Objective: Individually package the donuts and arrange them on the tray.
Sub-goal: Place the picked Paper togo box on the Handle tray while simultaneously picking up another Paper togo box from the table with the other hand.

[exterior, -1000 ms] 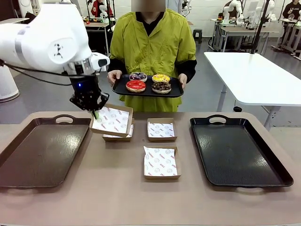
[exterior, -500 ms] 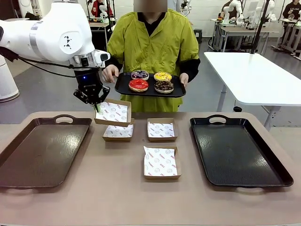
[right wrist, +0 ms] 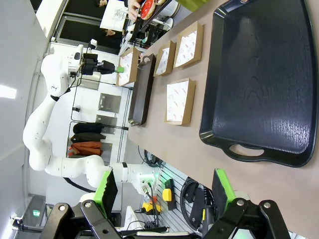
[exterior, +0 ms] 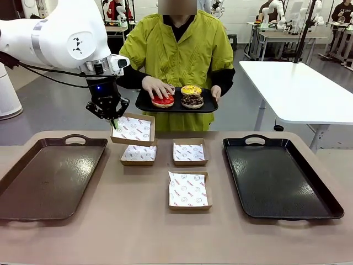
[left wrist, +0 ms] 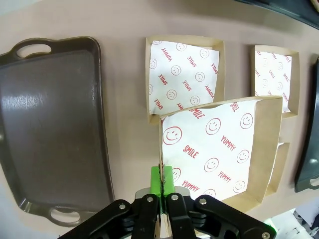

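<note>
A person across the table holds a small black tray (exterior: 205, 107) with the donuts: red-glazed (exterior: 164, 101), yellow (exterior: 191, 89) and chocolate (exterior: 192, 101). One of the person's hands (exterior: 157, 86) rests over the red donut and covers the spot behind it. My left gripper (exterior: 113, 122) is shut on the edge of a paper-lined cardboard box (exterior: 133, 128), held tilted in the air above another box (exterior: 139, 154). In the left wrist view the green pads (left wrist: 162, 180) pinch the wall of the held box (left wrist: 219, 149). My right gripper (right wrist: 164, 186) stands open, with nothing between its fingers.
Two more lined boxes (exterior: 189, 152) (exterior: 188, 190) sit mid-table. A large brown tray (exterior: 49, 176) lies at the left and a large black tray (exterior: 278, 176) at the right. In the right wrist view the black tray (right wrist: 264, 74) lies just ahead.
My left gripper has moved the box slightly toward the person. The person's hand has left the tray edge and moved onto the red donut.
</note>
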### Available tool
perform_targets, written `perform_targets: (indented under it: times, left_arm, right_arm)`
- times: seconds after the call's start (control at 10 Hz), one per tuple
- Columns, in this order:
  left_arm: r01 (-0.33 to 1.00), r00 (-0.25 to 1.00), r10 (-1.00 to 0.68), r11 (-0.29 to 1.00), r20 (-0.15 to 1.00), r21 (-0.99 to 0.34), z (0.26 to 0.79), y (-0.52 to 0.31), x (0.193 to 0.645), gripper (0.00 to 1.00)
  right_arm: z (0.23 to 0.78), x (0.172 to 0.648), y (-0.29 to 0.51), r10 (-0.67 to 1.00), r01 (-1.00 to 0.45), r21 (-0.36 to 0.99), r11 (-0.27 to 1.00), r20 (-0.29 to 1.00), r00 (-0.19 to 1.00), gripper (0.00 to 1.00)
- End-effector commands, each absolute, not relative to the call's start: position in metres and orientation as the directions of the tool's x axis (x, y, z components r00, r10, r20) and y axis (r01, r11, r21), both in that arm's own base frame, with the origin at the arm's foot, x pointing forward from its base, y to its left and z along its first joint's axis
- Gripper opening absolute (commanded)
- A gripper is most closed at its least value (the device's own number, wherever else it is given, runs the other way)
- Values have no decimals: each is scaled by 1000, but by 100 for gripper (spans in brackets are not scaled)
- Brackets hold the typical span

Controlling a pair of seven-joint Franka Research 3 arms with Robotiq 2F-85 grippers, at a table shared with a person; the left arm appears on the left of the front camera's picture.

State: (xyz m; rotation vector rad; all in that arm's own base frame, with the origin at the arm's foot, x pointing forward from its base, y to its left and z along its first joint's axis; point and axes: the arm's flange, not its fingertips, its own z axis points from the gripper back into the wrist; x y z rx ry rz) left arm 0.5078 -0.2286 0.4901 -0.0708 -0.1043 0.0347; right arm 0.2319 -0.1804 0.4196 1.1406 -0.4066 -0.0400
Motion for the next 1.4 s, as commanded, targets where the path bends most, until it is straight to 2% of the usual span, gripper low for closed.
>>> perform_targets:
  times: [0.0,1.3]
  left_arm:
    - [-35,994,42,997,105,-68,489,-225,503,1]
    - [-35,994,42,997,105,-68,489,-225,503,1]
  right_arm:
    - [419,233,-181,-241,-195,890,411,312,919,100]
    - [419,233,-181,-241,-195,890,411,312,919,100]
